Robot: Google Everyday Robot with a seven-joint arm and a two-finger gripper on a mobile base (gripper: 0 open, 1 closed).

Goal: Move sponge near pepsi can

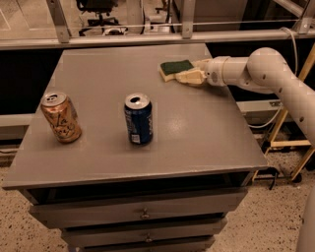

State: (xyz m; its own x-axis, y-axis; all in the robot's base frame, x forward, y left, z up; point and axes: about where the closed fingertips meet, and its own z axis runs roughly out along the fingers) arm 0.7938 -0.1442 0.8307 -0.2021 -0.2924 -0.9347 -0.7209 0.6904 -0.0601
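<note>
Camera view: far right on the worktop (197,133), sponge (176,67) touching the gripper (189,76) at its right edge; open or closed, cannot tell. Well apart, mid-worktop, upright pepsi can (138,119); farther left, upright orange can (60,118).

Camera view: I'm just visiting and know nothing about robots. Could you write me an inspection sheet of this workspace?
Surface: grey tabletop on a drawer cabinet.
Job's things: sponge lies green side up near the far right corner. The pepsi can stands upright near the middle, well apart from the sponge.
Clutter: orange-tan can, upright, near the left edge.
Grippers: the gripper is low over the table at the sponge's right end, on a white arm reaching in from the right.
Cables: white cable running by the arm; dark cable on the floor at right.
Surroundings: metal rail behind the table, office chair beyond it, speckled floor.
</note>
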